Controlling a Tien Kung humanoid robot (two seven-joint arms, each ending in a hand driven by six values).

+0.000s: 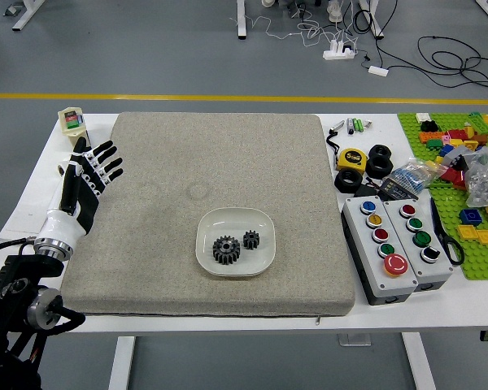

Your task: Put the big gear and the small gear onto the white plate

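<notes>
In the head view my left hand (96,172) is over the left edge of the grey mat, fingers spread, holding nothing. The white plate (236,215) lies on the mat, well to the right of that hand and nearer the table's front. Inside the plate, the big gear (226,250) rests at the left and the small gear (251,239) at the right, a narrow gap between them. Both gears are black.
Right of the grey mat (171,284) stand button boxes (380,251), a yellow tape measure (352,159) and black rings. A green brick board (481,264) with loose bricks and scissors (444,236) lie farther right. A small container (72,122) stands back left.
</notes>
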